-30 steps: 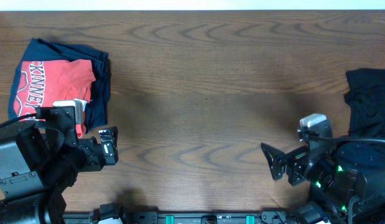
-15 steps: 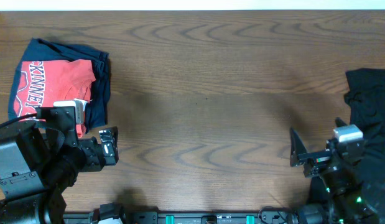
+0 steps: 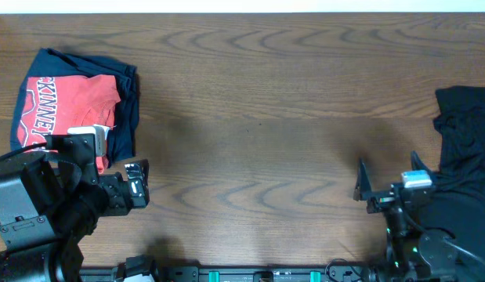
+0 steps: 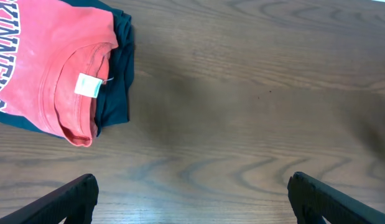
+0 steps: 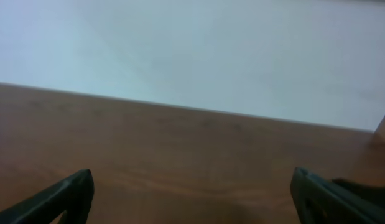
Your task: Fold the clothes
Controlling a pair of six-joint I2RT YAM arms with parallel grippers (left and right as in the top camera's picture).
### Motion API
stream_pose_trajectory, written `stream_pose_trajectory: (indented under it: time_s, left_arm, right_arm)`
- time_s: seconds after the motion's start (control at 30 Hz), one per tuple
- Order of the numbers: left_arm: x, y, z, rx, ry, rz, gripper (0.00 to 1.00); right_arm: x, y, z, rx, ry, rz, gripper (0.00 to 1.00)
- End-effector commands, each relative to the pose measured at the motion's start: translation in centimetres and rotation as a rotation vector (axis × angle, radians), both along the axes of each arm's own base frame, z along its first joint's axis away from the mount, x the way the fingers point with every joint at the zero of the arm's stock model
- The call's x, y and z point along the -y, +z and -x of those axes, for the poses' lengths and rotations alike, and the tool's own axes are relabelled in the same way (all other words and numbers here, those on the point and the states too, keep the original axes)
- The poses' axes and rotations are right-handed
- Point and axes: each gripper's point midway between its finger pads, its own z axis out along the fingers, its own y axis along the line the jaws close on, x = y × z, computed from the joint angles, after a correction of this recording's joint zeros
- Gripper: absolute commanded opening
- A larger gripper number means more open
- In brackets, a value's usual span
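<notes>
The left tool (image 4: 192, 198) hangs with its jaws spread wide and empty over bare tabletop (image 3: 258, 94), just in front of the finished stack: the coral-red T-shirt (image 3: 70, 110) lies folded on top of the navy garment (image 3: 129, 102) at the far left. The right tool (image 3: 387, 174) is equally released and holds nothing, close beside the crumpled black garment (image 3: 465, 133) at the right edge.

The main risk sits on the right. The right wrist view shows mostly wall and far tabletop, with only a dark sliver at its right margin, possibly the black cloth. A pinch made from this pose may close on air or scrape the wood. The cloth is bunched, so 1 grab could catch 2 layers and drag it into a tighter heap. It also runs out of the overhead view, so a pull could slide it off. On the left, a careless sweep could nudge the stack and undo the fold.
</notes>
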Motion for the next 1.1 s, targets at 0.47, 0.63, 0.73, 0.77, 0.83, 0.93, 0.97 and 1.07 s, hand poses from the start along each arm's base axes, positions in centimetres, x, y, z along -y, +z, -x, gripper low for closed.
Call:
stream_pose_trajectory:
  time_s: [0.47, 0.63, 0.73, 0.77, 0.83, 0.93, 0.97, 1.07]
  left_arm:
    - [-0.1, 0.4, 0.0, 0.010, -0.001, -0.014, 0.98]
    - [-0.1, 0.4, 0.0, 0.009, -0.001, -0.014, 0.98]
    - [-0.1, 0.4, 0.0, 0.009, -0.001, -0.014, 0.98]
    - [-0.1, 0.4, 0.0, 0.009, -0.001, -0.014, 0.98]
    - [-0.1, 0.4, 0.0, 0.009, -0.001, -0.014, 0.98]
    - [-0.1, 0.4, 0.0, 0.010, -0.001, -0.014, 0.98]
    - [-0.1, 0.4, 0.0, 0.010, -0.001, -0.014, 0.98]
    - [-0.1, 0.4, 0.0, 0.009, -0.001, -0.014, 0.98]
  right_arm:
    - [0.3, -5.9, -1.9, -0.020, -0.020, 0.018, 0.99]
    - [0.3, -6.7, -1.8, -0.053, -0.020, 0.020, 0.99]
    - [0.3, -6.6, -1.8, -0.052, -0.021, 0.020, 0.99]
    - [0.3, -6.6, -1.8, -0.052, -0.021, 0.021, 0.99]
    - [0.3, -6.7, -1.8, -0.053, -0.021, 0.020, 0.99]
    - [0.3, -6.6, -1.8, -0.052, -0.020, 0.020, 0.99]
    - [0.3, -6.6, -1.8, -0.052, -0.020, 0.020, 0.99]
    - [0.3, -6.6, -1.8, -0.052, -0.021, 0.020, 0.99]
